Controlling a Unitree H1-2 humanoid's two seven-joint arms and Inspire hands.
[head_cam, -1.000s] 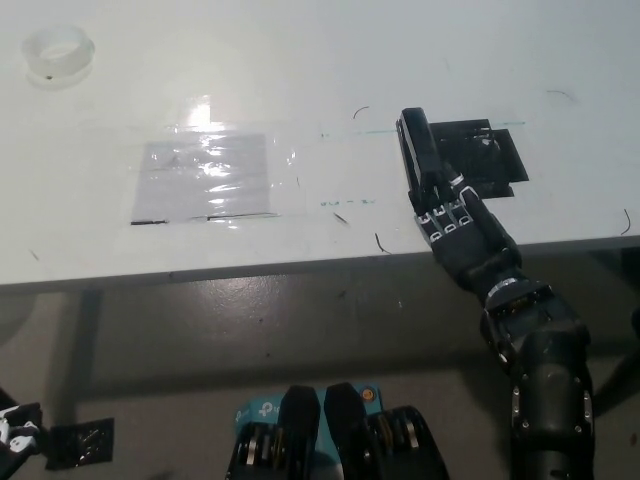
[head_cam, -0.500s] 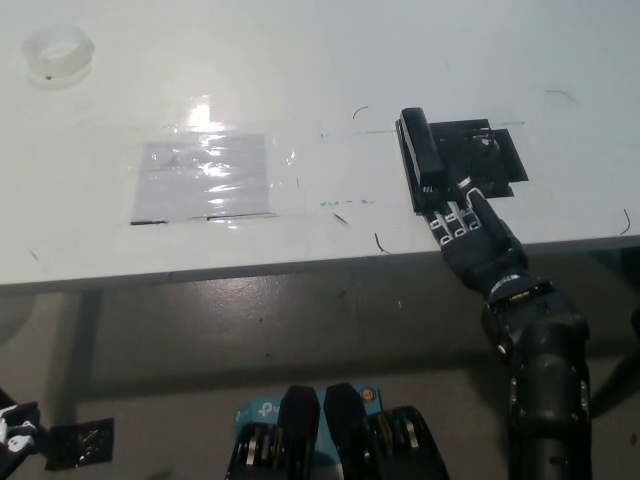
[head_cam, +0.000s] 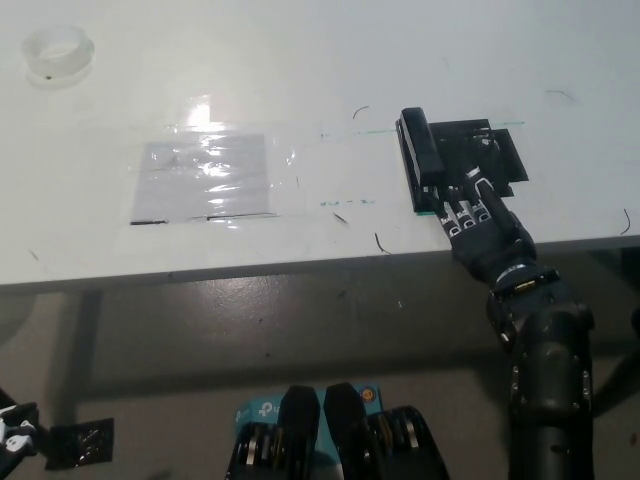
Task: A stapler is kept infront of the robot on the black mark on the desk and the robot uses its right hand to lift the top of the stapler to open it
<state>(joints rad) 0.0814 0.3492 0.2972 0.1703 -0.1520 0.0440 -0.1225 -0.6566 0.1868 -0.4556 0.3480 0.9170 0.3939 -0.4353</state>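
Stapler (head_cam: 421, 160), black, lies closed and flat on the desk (head_cam: 300, 90), long axis running away from the near edge, slightly angled. It sits along the left side of the black mark (head_cam: 490, 160), a dark patch toward the right part of the desk, not far from the near edge. Its near end is close to the fingertips of the right hand.

Right hand (head_cam: 480, 225), black, reaches in from the lower right over the near edge of the desk. Palm up, fingers (head_cam: 462, 208) stretched forward and lying side by side, their tips resting on the near part of the black mark, just beside the stapler's near end. Whether they touch the stapler cannot be told from this angle. The hand grips nothing; the top of the stapler is not raised.

Left hand (head_cam: 12, 435), black with white parts, shows only as a sliver at the lower left corner of the view, below desk level and well apart from everything on the desk. Too little of it is visible to tell how its fingers stand.

Other items on the desk: a patch of clear tape or film (head_cam: 205, 178), shiny with glare, left of centre near the near edge; a roll of clear tape (head_cam: 58, 52) at the far left corner. A few short dark pen marks are scattered on the white surface between the film and the black mark.
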